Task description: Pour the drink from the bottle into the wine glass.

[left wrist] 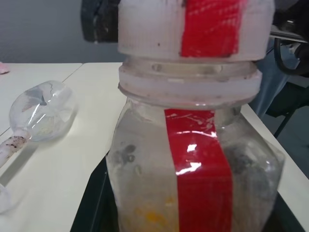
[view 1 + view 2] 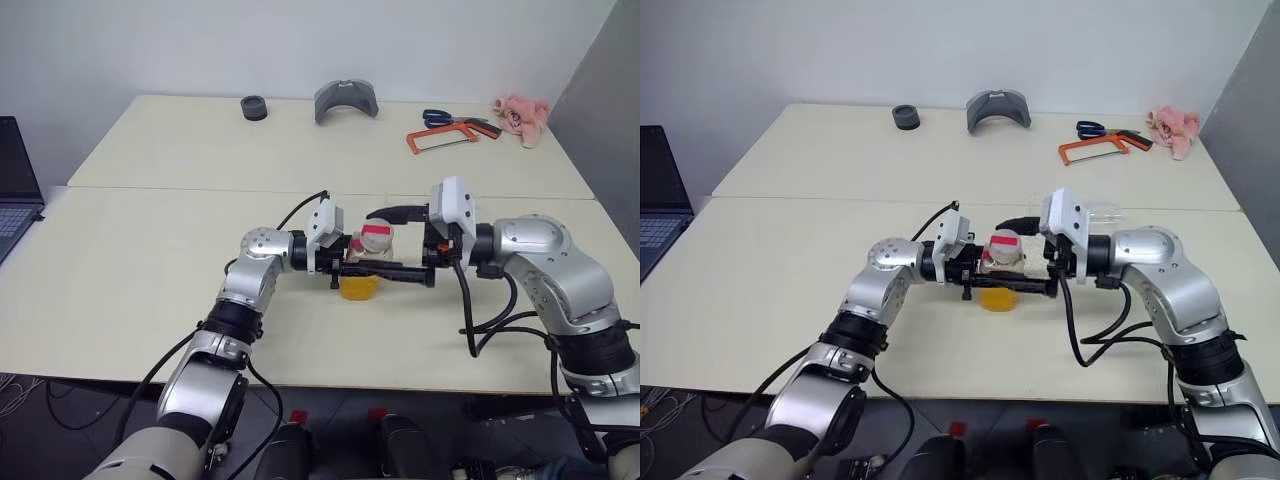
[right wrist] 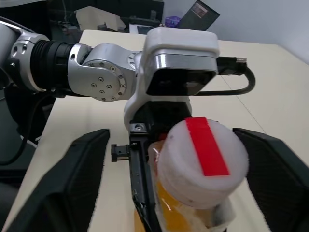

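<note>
While the cap point(image 3: 200, 162) is sitting on the bottle point(image 1: 193, 159), the pouring itself is not yet starting, so the task is looking early. The left hand point(image 2: 375, 270) is clamping the bottle around its body and holding it upright above the tabletop point(image 2: 130, 280), roughly midway between the two arms. The drink point(image 2: 359, 287) is filling the lower part of the bottle, orange-yellow and apparently all there, as far as the views are showing.

The right hand point(image 3: 178, 169) is reaching in from the other side with its two black fingers point(image 3: 72, 179) standing wide apart, one on each side of the cap and not touching it. It is gripping nothing at this moment. Judging from that pose, it is lining up to take hold of the cap and twist it off.

The wine glass point(image 1: 41, 113) is lying on its side on the tabletop beyond the bottle, well apart from it, with its bowl empty and its stem pointing away from the bottle. In the right eye view it is showing as a clear shape point(image 2: 1102, 212) just behind the right wrist.

What is remaining, by my reading: removing the cap, getting the glass upright or otherwise ready to receive, bringing the bottle's mouth over the bowl, and tipping it. A glass on its side is making that last part awkward.
</note>
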Controlling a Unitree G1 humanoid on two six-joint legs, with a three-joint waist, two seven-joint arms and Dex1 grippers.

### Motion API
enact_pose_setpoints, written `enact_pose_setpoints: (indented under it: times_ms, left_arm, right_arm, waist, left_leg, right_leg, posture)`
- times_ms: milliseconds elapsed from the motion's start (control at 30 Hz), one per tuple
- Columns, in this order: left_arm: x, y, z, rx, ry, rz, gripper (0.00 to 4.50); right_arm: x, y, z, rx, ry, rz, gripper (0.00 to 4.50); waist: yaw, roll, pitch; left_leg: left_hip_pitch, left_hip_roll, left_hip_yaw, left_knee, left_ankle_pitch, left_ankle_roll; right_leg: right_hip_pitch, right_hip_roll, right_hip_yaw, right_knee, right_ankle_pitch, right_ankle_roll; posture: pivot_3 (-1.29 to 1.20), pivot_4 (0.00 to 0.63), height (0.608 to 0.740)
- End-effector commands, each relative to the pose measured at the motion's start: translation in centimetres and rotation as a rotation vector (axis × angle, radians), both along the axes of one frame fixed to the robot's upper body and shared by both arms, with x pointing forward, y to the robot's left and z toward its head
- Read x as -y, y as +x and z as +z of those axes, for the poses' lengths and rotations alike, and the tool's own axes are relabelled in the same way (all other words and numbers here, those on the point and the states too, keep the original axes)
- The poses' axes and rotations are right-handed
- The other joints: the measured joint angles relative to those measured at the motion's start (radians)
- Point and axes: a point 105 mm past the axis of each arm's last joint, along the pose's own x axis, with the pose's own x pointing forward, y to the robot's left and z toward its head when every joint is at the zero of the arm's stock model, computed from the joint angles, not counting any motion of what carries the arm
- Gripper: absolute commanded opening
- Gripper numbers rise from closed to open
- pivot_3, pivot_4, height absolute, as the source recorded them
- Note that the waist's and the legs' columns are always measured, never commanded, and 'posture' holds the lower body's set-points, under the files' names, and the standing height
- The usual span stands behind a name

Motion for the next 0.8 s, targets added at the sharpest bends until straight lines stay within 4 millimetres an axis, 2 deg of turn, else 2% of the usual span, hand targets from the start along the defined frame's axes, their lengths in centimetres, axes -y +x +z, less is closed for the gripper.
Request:
enact_pose_setpoints:
  times_ms: [33, 333, 800]
  left_arm:
    - [0.1, 0.0, 1.8, 0.054, -0.055, 0.014, 1.61]
    - [0.0, 0.0, 1.9, 0.072, -0.056, 0.031, 1.61]
    - [0.3, 0.2, 2.0, 0.078, -0.069, 0.044, 1.61]
  right_arm:
    - [-0.3, -0.6, 0.7, 0.055, -0.006, 0.034, 4.5]
    - [0.7, 0.1, 1.0, 0.074, 0.012, -0.062, 4.5]
    - [2.4, -1.0, 1.1, 0.025, 0.068, -0.196, 4.5]
  waist:
    - [0.0, 0.0, 0.0]
    - [0.0, 0.0, 0.0]
    - [0.001, 0.0, 0.0]
  left_leg:
    - [0.0, 0.0, 0.0, 0.0, 0.0, 0.0]
    - [0.0, 0.0, 0.0, 0.0, 0.0, 0.0]
    - [0.0, 0.0, 0.0, 0.0, 0.0, 0.0]
  right_leg:
    - [0.0, 0.0, 0.0, 0.0, 0.0, 0.0]
    - [0.0, 0.0, 0.0, 0.0, 0.0, 0.0]
    - [0.0, 0.0, 0.0, 0.0, 0.0, 0.0]
  posture:
    - [0.0, 0.15, 0.74]
    - [0.0, 0.15, 0.74]
    - [0.0, 0.15, 0.74]
